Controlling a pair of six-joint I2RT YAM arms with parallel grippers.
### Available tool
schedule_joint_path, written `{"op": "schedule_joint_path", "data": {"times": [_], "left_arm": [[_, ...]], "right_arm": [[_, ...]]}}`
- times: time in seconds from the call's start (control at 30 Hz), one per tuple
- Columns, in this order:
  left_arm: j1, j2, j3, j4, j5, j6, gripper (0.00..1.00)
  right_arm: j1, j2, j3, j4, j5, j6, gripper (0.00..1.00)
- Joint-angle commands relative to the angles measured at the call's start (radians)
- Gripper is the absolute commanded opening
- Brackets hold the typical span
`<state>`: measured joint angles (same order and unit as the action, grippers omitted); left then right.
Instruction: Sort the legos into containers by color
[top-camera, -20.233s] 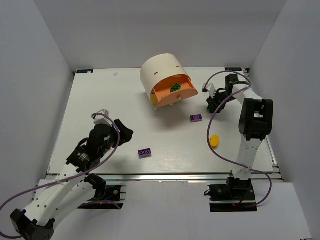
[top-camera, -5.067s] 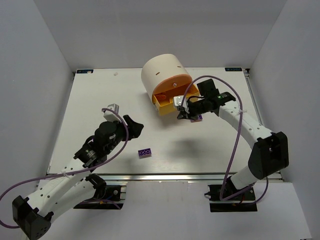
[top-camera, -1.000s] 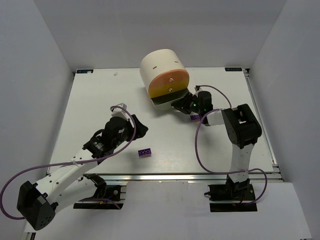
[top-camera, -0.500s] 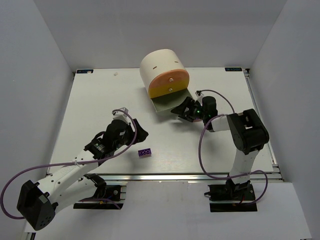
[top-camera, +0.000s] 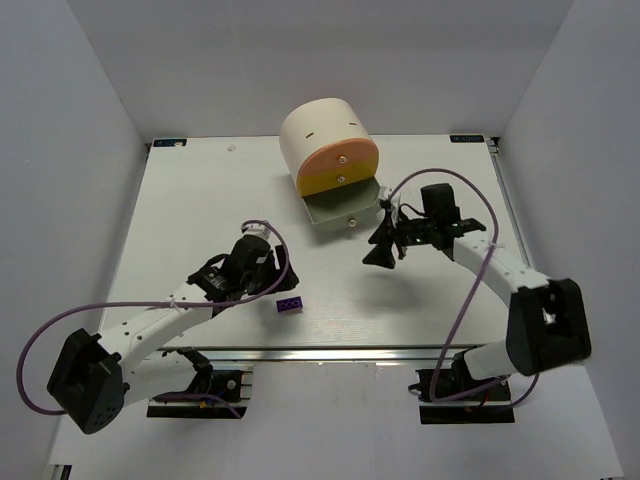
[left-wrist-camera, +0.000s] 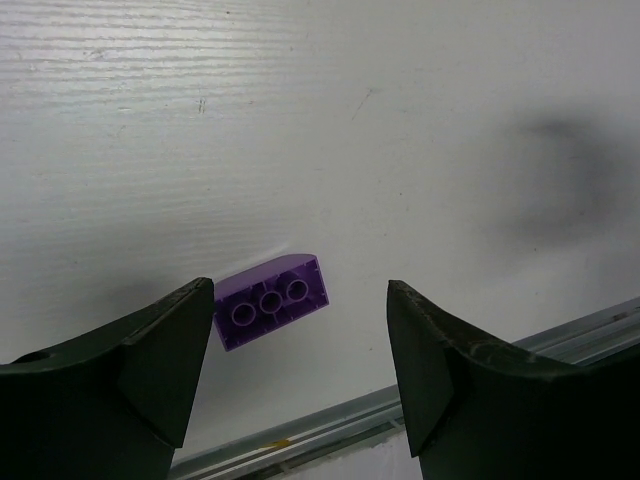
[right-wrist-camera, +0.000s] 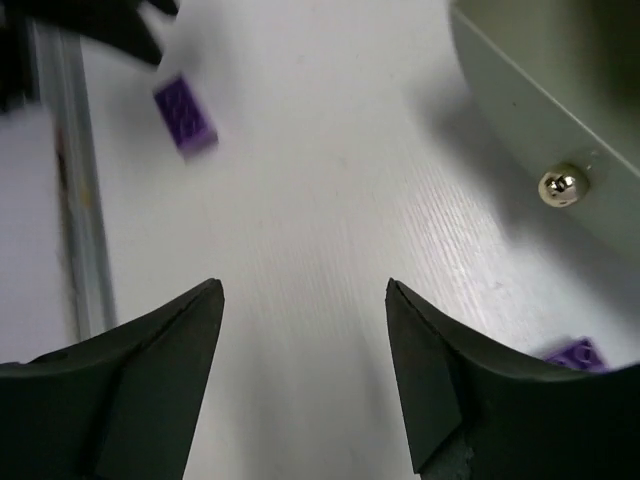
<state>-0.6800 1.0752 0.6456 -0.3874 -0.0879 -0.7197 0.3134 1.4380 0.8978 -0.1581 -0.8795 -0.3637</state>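
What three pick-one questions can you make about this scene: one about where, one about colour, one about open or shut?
1. Where is the purple lego by the left gripper? A) on the table B) in a drawer C) in the air
2. What colour is the pulled-out drawer? A) yellow B) grey-green C) peach-orange
3. The right gripper is: A) shut B) open C) gripping a lego
Answers: A, it lies on the table; B, only the bottom drawer sticks out; B, its jaws stand apart, empty.
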Motion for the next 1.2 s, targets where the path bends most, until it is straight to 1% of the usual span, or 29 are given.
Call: {"op": "schedule_joint_path", "data": {"times": [0.0, 0.03, 0.07, 0.1, 0.13, 0.17, 0.23, 0.27, 0.33, 0.37, 0.43, 0.47, 0.6, 0.77, 0.83, 0.9, 1.0, 1.07, 1.17], "left_arm": [[-0.006, 0.028, 0.045, 0.008, 0.043, 0.042, 0.79], [-0.006, 0.034, 0.043, 0.021, 0.057, 0.045, 0.8], [-0.006, 0.041, 0.042, 0.039, 0.062, 0.046, 0.79], [-0.006, 0.045, 0.042, 0.042, 0.068, 0.048, 0.8], [-0.006, 0.046, 0.043, 0.045, 0.07, 0.048, 0.8], [-0.006, 0.046, 0.048, 0.045, 0.07, 0.049, 0.79], [-0.006, 0.04, 0.052, 0.041, 0.065, 0.049, 0.8], [-0.006, 0.032, 0.052, 0.038, 0.062, 0.051, 0.79], [-0.006, 0.008, 0.045, 0.033, 0.05, 0.045, 0.79], [-0.006, -0.006, 0.039, 0.033, 0.047, 0.042, 0.8], [-0.006, -0.035, 0.016, 0.035, 0.04, 0.026, 0.8], [-0.006, -0.043, 0.006, 0.038, 0.037, 0.022, 0.8], [-0.006, -0.07, -0.023, 0.045, 0.036, -0.007, 0.8], [-0.006, -0.064, -0.015, 0.033, 0.036, -0.007, 0.79], [-0.006, -0.057, -0.001, 0.024, 0.036, 0.002, 0.8], [-0.006, -0.044, 0.005, 0.016, 0.039, 0.008, 0.8], [-0.006, -0.035, 0.014, 0.012, 0.039, 0.009, 0.8], [-0.006, -0.034, 0.015, 0.012, 0.037, 0.009, 0.8], [-0.006, -0.034, 0.019, 0.01, 0.036, 0.006, 0.8]], "right_arm": [[-0.029, -0.09, 0.047, -0.487, -0.005, -0.744, 0.71], [-0.042, -0.093, 0.05, -0.515, 0.013, -0.882, 0.7], [-0.087, -0.082, 0.056, -0.552, 0.019, -0.941, 0.7], [-0.1, -0.044, 0.082, -0.567, 0.033, -1.037, 0.7], [-0.114, -0.044, 0.082, -0.583, 0.034, -1.038, 0.7], [-0.156, 0.016, 0.126, -0.627, 0.031, -1.114, 0.71], [-0.181, 0.09, 0.197, -0.679, 0.03, -1.187, 0.75], [-0.209, 0.167, 0.279, -0.704, 0.025, -1.245, 0.76], [-0.241, 0.279, 0.366, -0.794, 0.039, -1.322, 0.82], [-0.244, 0.309, 0.447, -0.822, 0.045, -1.377, 0.85], [-0.26, 0.364, 0.512, -0.862, 0.062, -1.412, 0.87], [-0.261, 0.41, 0.535, -0.867, 0.073, -1.423, 0.87], [-0.264, 0.499, 0.628, -0.867, 0.114, -1.455, 0.88], [-0.252, 0.611, 0.707, -0.933, 0.135, -1.477, 0.88], [-0.251, 0.628, 0.695, -0.902, 0.136, -1.434, 0.88], [-0.244, 0.633, 0.67, -0.822, 0.143, -1.372, 0.88], [-0.232, 0.642, 0.662, -0.77, 0.146, -1.342, 0.88], [-0.223, 0.651, 0.653, -0.709, 0.151, -1.28, 0.87], [-0.217, 0.66, 0.645, -0.664, 0.157, -1.23, 0.86]]}}
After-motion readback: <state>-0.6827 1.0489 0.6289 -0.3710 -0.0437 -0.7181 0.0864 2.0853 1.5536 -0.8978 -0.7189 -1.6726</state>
